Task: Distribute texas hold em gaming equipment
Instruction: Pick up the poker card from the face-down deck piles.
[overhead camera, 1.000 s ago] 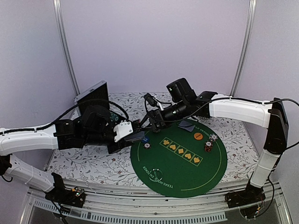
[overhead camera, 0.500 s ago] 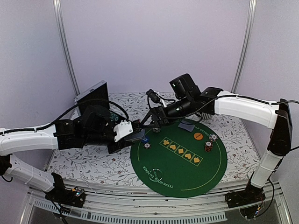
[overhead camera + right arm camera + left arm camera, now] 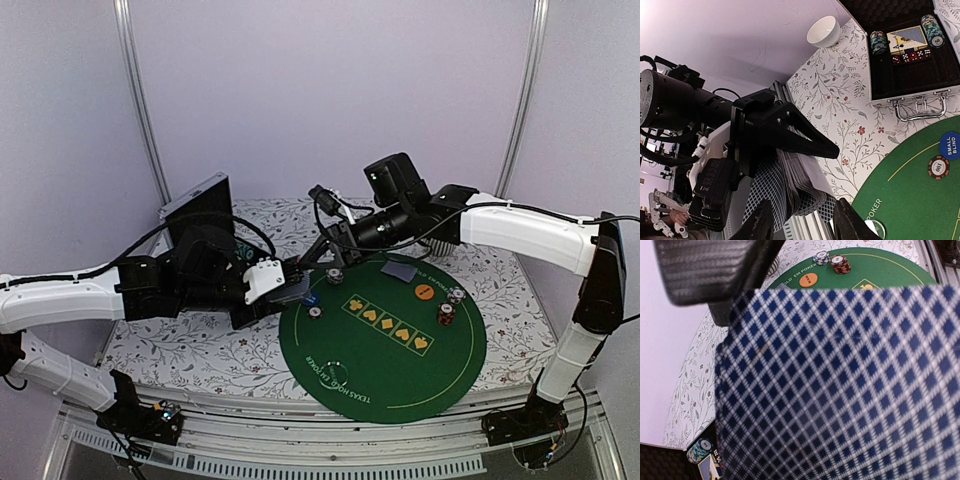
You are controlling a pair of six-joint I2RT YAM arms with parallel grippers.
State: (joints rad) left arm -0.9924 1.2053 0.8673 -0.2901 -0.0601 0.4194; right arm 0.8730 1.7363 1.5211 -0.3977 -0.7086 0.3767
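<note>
My left gripper [image 3: 290, 292] is shut on a deck of blue-checked playing cards [image 3: 840, 385], held out over the left rim of the round green mat [image 3: 385, 345]. Its black finger [image 3: 790, 130] presses the deck's top. My right gripper [image 3: 802, 222] faces the deck's fanned end [image 3: 810, 195], jaws apart on either side of it; contact does not show. On the mat lie three chip stacks [image 3: 450, 305], an orange disc [image 3: 424, 291], a blue disc [image 3: 950, 145], a single chip [image 3: 938, 166] and face-down cards [image 3: 400, 270].
The open aluminium case [image 3: 912, 102] lies on the flowered cloth behind the mat, holding chip stacks [image 3: 879, 42], a card box and dice. A white cup [image 3: 822, 31] stands beyond it. The case lid [image 3: 197, 210] rises at the back left. A clear disc [image 3: 335, 370] lies on the mat's near side.
My right arm has lifted a little and partly closed its gripper by the deck. The left arm and the deck have stayed put.
</note>
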